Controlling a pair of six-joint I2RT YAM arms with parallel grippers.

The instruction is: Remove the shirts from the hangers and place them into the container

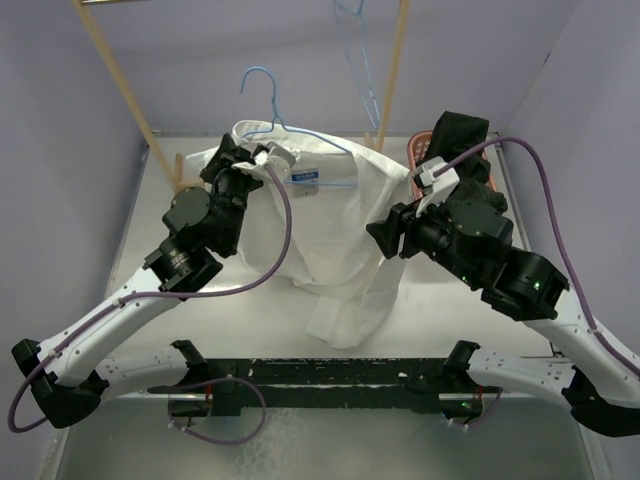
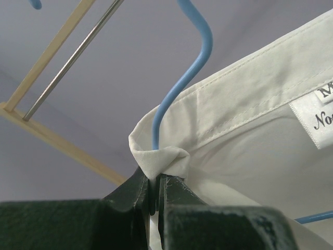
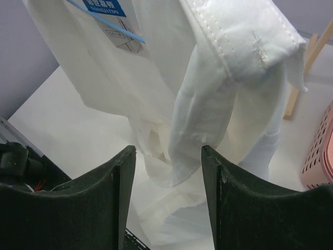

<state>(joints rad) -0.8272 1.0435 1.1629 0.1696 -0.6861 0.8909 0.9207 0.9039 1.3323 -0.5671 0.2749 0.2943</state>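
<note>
The white shirt point(image 1: 330, 230) hangs on a light-blue hanger point(image 1: 262, 88) over the middle of the table, its tail resting on the surface. My left gripper point(image 1: 238, 150) is shut on a fold of the collar point(image 2: 158, 159), right beside the hanger's wire point(image 2: 192, 67). To the shirt's right, my right gripper point(image 1: 380, 232) is open. In its wrist view a loose fold of the white shirt point(image 3: 229, 47) hangs just beyond the spread fingertips point(image 3: 167, 151), not pinched. A black shirt point(image 1: 458, 135) lies piled in the pink container point(image 1: 418, 150) at the back right.
Two wooden rack poles point(image 1: 120, 75) point(image 1: 393, 70) rise at the back. A second blue hanger point(image 1: 355, 40) hangs between them. The container's lattice side point(image 3: 320, 151) is to the right of my right gripper. Purple walls enclose the table.
</note>
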